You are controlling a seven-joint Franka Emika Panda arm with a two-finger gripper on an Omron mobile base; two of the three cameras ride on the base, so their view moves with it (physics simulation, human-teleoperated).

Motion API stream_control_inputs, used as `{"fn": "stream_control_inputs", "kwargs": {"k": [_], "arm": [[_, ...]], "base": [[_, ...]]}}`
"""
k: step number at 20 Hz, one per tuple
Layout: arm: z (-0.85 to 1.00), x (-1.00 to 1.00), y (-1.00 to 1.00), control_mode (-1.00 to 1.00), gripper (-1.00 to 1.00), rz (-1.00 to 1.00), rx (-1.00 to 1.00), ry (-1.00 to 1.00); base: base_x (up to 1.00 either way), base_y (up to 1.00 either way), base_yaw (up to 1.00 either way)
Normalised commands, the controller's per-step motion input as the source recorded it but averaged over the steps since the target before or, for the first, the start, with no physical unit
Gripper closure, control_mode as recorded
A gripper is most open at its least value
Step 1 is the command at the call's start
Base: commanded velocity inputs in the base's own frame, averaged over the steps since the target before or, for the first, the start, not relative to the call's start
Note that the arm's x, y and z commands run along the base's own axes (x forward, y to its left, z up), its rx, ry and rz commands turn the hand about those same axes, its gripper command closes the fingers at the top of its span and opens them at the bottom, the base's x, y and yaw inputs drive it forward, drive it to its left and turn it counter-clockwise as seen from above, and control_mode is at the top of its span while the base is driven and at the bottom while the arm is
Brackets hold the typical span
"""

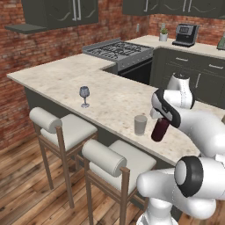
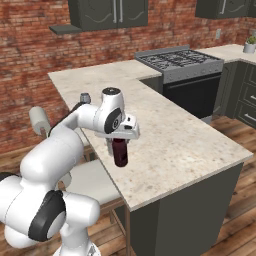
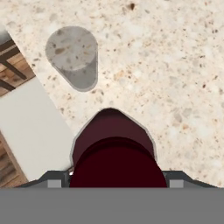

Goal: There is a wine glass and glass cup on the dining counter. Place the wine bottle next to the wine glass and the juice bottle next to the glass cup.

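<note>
hand [image 1: 161,119] clamped on juice bottle [image 1: 159,129] at its top, bottle tilted and seemingly just above the beige worktop [image 1: 66,77], glass cup [image 1: 140,125] close beside it near the stool-side edge, wine glass [image 1: 84,96] well apart further along

One stemmed wine glass [image 1: 84,96] on the dining counter [image 1: 66,81]. One glass cup [image 1: 140,125], a grey tumbler, further along it. One juice bottle [image 1: 160,129], maroon, just one bottle to count. Two cushioned bar stools [image 1: 61,127] tucked along the counter's side. One gas stove [image 1: 117,50] behind. One black coffee machine on the wall counter, one small potted plant [image 1: 163,34] beside it. One arm with one gripper [image 1: 157,118]. Wall cabinets [image 1: 59,12] above, at least two units; their doors run off the edge, so no full count.
</note>
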Motion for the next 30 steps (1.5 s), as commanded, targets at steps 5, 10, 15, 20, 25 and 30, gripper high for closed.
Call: {"fn": "stream_control_inputs", "kwargs": {"k": [5, 10, 15, 20, 25, 30], "arm": [[-0.20, 0.04, 0.00, -1.00, 1.00, 0.06, 0.00, -0.01], [-0.10, 0.05, 0.00, -1.00, 1.00, 0.04, -0.01, -0.06], [0.00, 0.06, 0.00, -1.00, 1.00, 0.00, -0.04, -0.08], [-0.03, 0.09, 0.00, -1.00, 1.00, 0.00, -0.06, -0.02], [-0.10, 0.15, 0.00, -1.00, 1.00, 0.00, -0.01, 0.00], [-0.17, 0.15, 0.00, -1.00, 1.00, 0.02, 0.00, 0.02]], "base": [[0.00, 0.00, 0.00], [0.00, 0.00, 0.00], [0.00, 0.00, 0.00], [0.00, 0.00, 0.00], [0.00, 0.00, 0.00], [0.00, 0.00, 0.00]]}}
